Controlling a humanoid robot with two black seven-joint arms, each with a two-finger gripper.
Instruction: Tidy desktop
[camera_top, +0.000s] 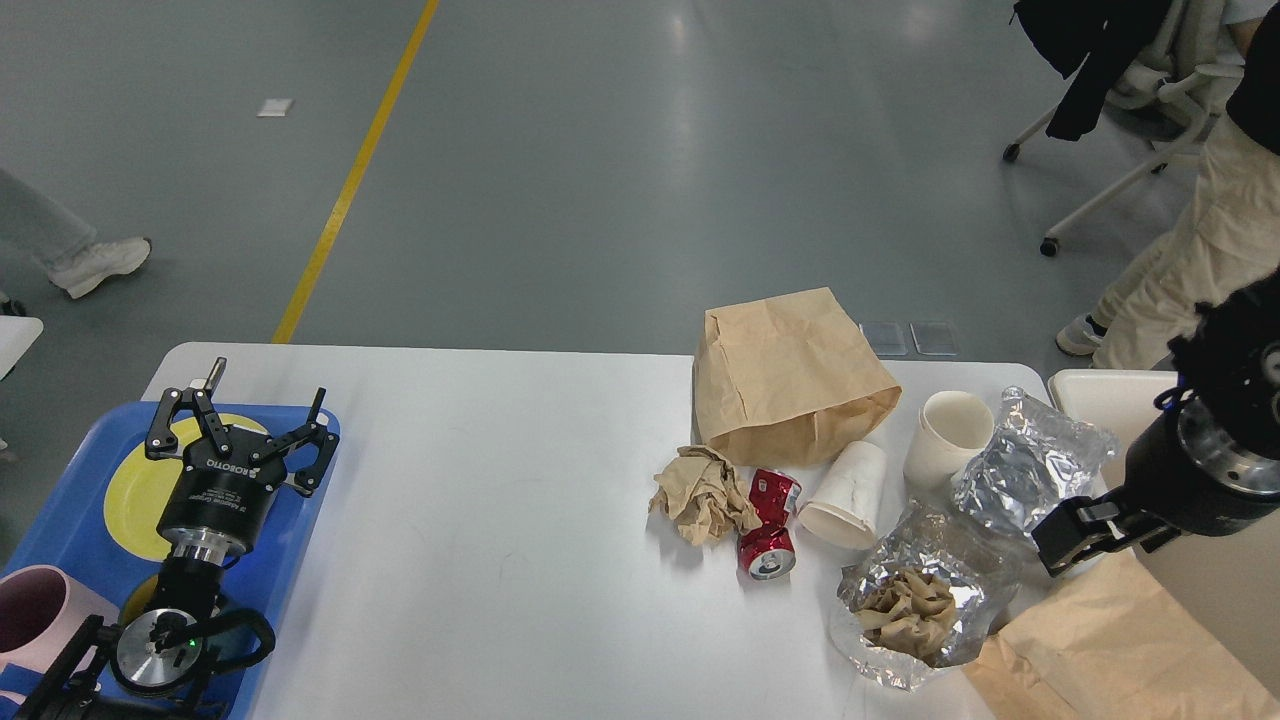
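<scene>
The white desktop (500, 520) holds litter on its right half: an upright brown paper bag (790, 375), a crumpled brown paper ball (700, 495), a crushed red can (770, 528), a white paper cup on its side (848, 495), an upright white cup (945, 432), a crumpled foil sheet (1025, 465), and foil holding crumpled paper (915, 605). My left gripper (240, 435) is open and empty above the blue tray. My right gripper (1072, 532) hangs high beside the foil sheet, over a flat brown bag (1100, 650). It looks dark and its fingers cannot be told apart.
The blue tray (300, 520) at the left edge holds a yellow plate (135, 490) and a pink mug (35, 610). A cream bin (1100, 395) stands at the table's right end. A person (1180, 260) and an office chair stand behind it on the right.
</scene>
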